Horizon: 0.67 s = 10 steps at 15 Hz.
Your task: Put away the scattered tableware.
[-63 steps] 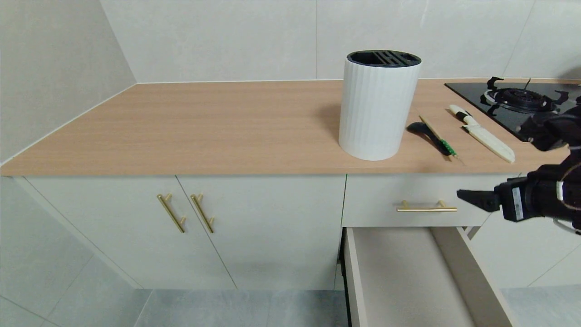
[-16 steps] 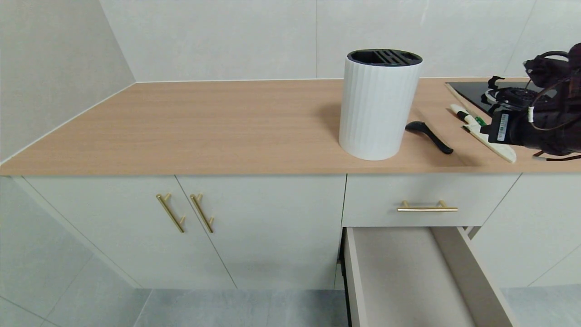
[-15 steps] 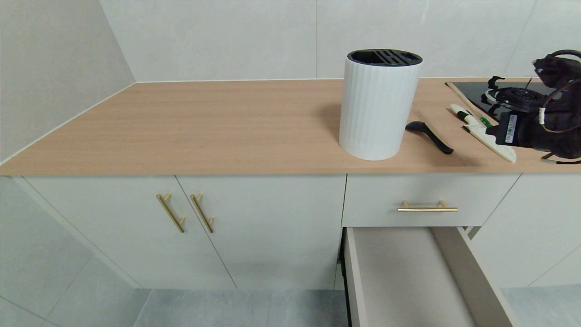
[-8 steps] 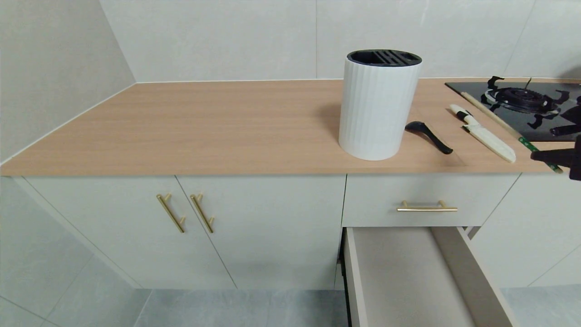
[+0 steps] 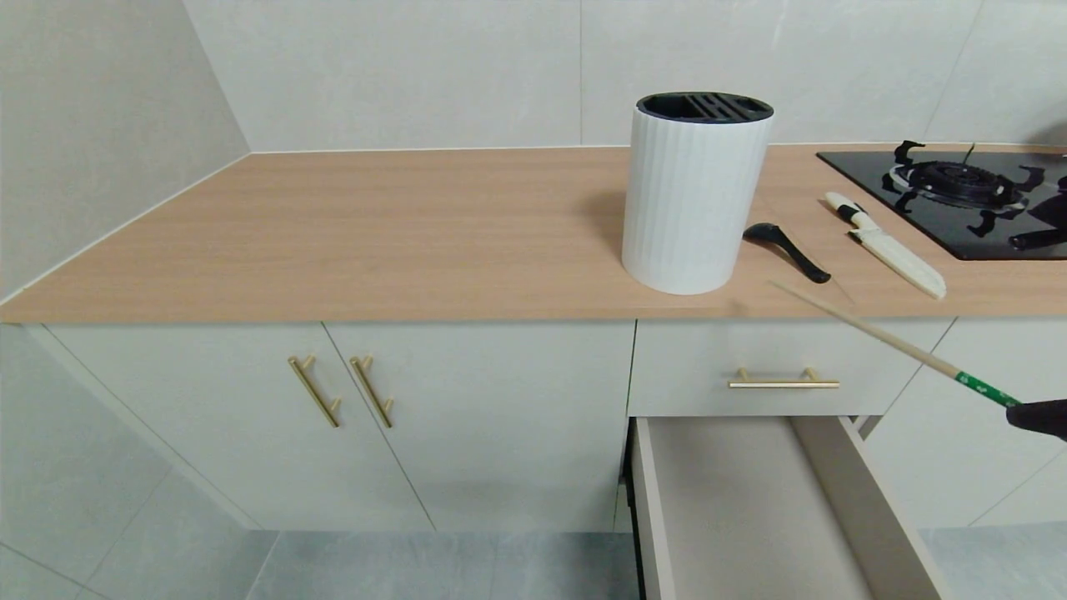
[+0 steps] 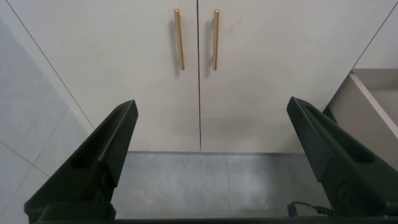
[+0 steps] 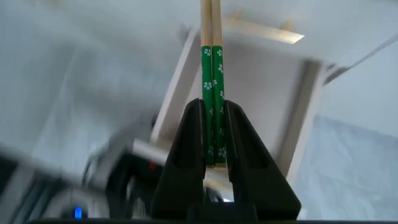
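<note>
My right gripper (image 5: 1036,416) is at the right edge in front of the cabinets, shut on a pair of wooden chopsticks (image 5: 884,340) with green ends. The sticks slant up and left toward the counter edge, above the open lower drawer (image 5: 859,500). In the right wrist view the chopsticks (image 7: 211,93) run straight out from between the closed fingers (image 7: 193,143), with the drawer (image 7: 249,81) beyond. On the counter lie a black spoon (image 5: 785,249) and a white knife (image 5: 889,246), right of the white ribbed knife holder (image 5: 692,193). My left gripper (image 6: 211,155) hangs open, low before the cabinet doors (image 6: 199,68).
A black gas hob (image 5: 959,192) sits at the counter's far right. The closed upper drawer has a gold handle (image 5: 783,382). Two cabinet doors with gold handles (image 5: 342,390) stand to the left. The wooden counter (image 5: 375,225) is bare left of the holder.
My right gripper lifted the chopsticks off the counter, carried them right past the knife, then dropped down in front of the cabinets. Spoon and knife stayed put.
</note>
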### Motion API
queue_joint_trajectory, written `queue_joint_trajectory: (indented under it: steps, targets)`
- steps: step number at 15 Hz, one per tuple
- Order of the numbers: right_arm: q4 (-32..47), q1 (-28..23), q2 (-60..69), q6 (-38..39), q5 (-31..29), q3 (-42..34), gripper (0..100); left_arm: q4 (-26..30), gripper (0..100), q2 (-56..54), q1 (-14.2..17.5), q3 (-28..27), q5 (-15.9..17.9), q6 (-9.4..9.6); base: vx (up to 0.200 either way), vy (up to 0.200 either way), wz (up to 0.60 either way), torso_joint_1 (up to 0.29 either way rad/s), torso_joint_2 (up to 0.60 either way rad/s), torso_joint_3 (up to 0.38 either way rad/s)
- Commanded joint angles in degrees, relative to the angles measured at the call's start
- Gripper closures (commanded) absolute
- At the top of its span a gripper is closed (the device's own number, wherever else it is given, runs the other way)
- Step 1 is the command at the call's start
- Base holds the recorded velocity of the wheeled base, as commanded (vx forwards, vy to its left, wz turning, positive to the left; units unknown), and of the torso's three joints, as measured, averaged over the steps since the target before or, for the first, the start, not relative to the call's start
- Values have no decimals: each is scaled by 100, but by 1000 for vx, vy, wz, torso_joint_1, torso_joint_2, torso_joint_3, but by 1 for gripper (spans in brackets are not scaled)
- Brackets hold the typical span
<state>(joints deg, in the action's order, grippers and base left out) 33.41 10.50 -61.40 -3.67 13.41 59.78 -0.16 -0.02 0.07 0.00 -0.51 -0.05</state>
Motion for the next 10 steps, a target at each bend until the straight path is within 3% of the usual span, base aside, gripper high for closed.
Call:
queue_joint_trajectory:
  steps: [1, 4, 10]
  targets:
    - [236, 313, -214, -73, 48, -10, 100, -2, 0, 2, 1, -9, -2, 5, 0, 0, 0, 0, 0, 0]
    - [113, 629, -891, -55, 48, -265, 100, -2, 0, 2, 1, 0, -2, -4, 0, 0, 0, 0, 0, 0]
    - [-107, 603, -1963, -73, 13, -476, 100, -2, 0, 2, 1, 0, -2, 5, 0, 0, 0, 0, 0, 0]
